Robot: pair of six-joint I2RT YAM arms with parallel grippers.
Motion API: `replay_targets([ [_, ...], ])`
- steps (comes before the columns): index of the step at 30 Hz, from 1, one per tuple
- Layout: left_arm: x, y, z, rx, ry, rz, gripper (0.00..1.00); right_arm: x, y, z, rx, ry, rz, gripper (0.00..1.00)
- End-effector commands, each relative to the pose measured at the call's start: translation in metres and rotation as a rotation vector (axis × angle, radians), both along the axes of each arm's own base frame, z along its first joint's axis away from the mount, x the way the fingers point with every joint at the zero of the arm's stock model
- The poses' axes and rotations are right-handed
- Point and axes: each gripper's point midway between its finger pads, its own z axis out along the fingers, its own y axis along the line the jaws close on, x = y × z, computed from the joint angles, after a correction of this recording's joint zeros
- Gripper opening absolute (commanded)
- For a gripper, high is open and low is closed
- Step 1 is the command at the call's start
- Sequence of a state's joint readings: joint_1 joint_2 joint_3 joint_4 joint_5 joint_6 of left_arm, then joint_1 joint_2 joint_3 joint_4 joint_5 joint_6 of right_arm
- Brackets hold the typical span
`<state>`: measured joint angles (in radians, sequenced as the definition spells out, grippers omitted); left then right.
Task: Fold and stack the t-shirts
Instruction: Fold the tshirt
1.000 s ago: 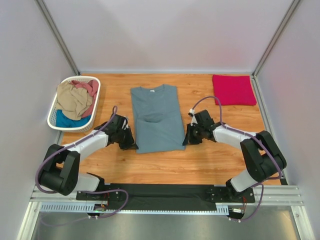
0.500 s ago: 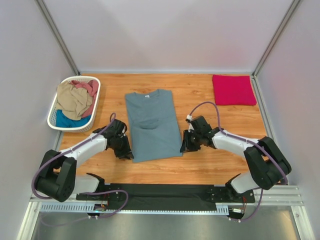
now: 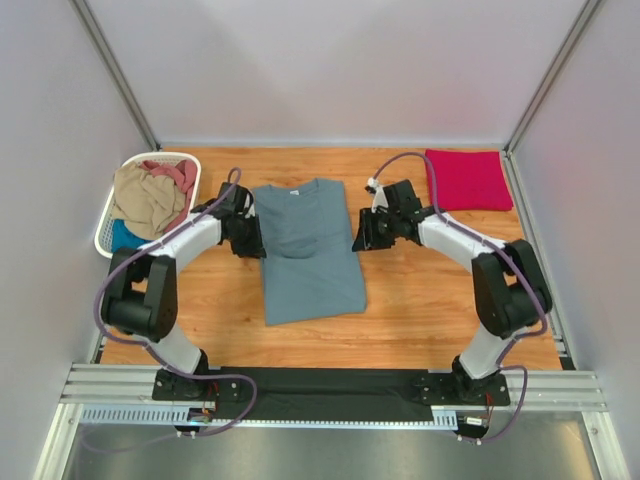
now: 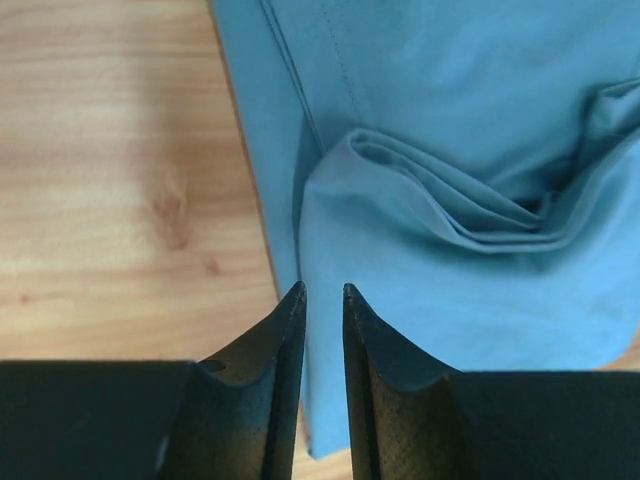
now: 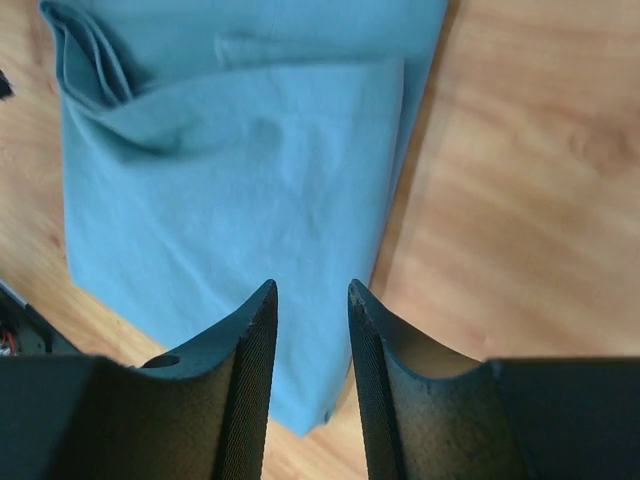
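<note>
Slate grey-blue t-shirt (image 3: 308,255), folded into a long panel, lies flat mid-table with its collar toward the far wall. Compared with a second ago, it sits slightly nearer the arm bases and a little to the left on the wooden table (image 3: 430,300).

You will find the left gripper (image 3: 250,232) beside the shirt's left edge at chest height. A second ago it was down at the near left corner of the hem. In its wrist view the fingers (image 4: 275,350) stand a narrow gap apart with nothing between them, and the shirt's left edge and a bunched crease lie just beyond the tips.

Note the right gripper (image 3: 362,236) mirrored at the right edge, likewise moved up from the near right corner. Its fingers (image 5: 255,340) are also parted on nothing, above the shirt's right border and bare wood.

Crimson-pink t-shirt (image 3: 467,180), folded square, rests in the far right corner where it lay before.

At far left the white basket (image 3: 104,228) holds the tan t-shirt (image 3: 145,200), the dusty-pink t-shirt (image 3: 178,175) and the bright-blue t-shirt (image 3: 122,238), all unmoved.
</note>
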<state>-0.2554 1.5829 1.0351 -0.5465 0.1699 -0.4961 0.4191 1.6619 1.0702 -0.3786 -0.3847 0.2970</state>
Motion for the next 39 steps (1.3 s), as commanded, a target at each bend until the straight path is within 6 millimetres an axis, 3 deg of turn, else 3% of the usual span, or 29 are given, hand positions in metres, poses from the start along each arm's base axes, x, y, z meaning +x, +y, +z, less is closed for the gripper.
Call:
replay_targets([
  [1, 0.019, -0.009, -0.004, 0.003, -0.034, -0.129, 0.29, 0.029, 0.01, -0.005, 0.017, -0.034, 0.09, 0.37],
  [2, 0.024, -0.011, -0.004, 0.003, -0.041, -0.136, 0.3, 0.033, 0.011, -0.016, 0.009, -0.017, 0.095, 0.37],
  [4, 0.03, -0.012, -0.011, 0.003, -0.039, -0.146, 0.31, 0.045, 0.017, -0.013, 0.025, -0.051, 0.125, 0.39],
  [9, 0.044, -0.004, -0.024, 0.065, -0.026, -0.129, 0.33, 0.062, 0.015, -0.034, 0.003, -0.025, 0.132, 0.41],
  [14, 0.052, -0.01, -0.025, 0.044, -0.054, -0.148, 0.35, 0.078, 0.018, -0.038, 0.017, -0.031, 0.143, 0.4],
  [17, 0.054, -0.009, -0.03, 0.052, -0.044, -0.15, 0.35, 0.081, 0.021, -0.041, 0.035, -0.032, 0.148, 0.39],
  [20, 0.055, -0.013, -0.033, 0.035, -0.041, -0.164, 0.34, 0.085, 0.023, -0.041, 0.038, -0.038, 0.146, 0.3],
  [21, 0.055, -0.015, -0.033, 0.025, -0.043, -0.165, 0.33, 0.086, 0.024, -0.041, 0.038, -0.042, 0.147, 0.28],
  [23, 0.056, -0.019, -0.031, 0.005, -0.048, -0.168, 0.19, 0.088, 0.024, -0.038, 0.04, -0.05, 0.147, 0.24],
  [26, 0.058, -0.013, -0.027, 0.033, -0.049, -0.129, 0.01, 0.091, 0.022, -0.035, 0.028, -0.066, 0.133, 0.1],
  [27, 0.059, -0.009, -0.023, 0.042, -0.049, -0.089, 0.0, 0.092, 0.02, -0.037, 0.017, -0.068, 0.125, 0.01],
  [28, 0.058, -0.005, -0.022, 0.063, -0.045, -0.067, 0.0, 0.093, 0.02, -0.036, 0.015, -0.073, 0.124, 0.0],
  [33, 0.053, 0.003, -0.005, 0.062, -0.092, 0.029, 0.0, 0.092, 0.017, -0.04, 0.001, -0.07, 0.115, 0.0],
  [39, 0.047, 0.017, -0.006, 0.117, -0.092, 0.088, 0.0, 0.095, 0.016, -0.035, -0.003, -0.088, 0.096, 0.0],
])
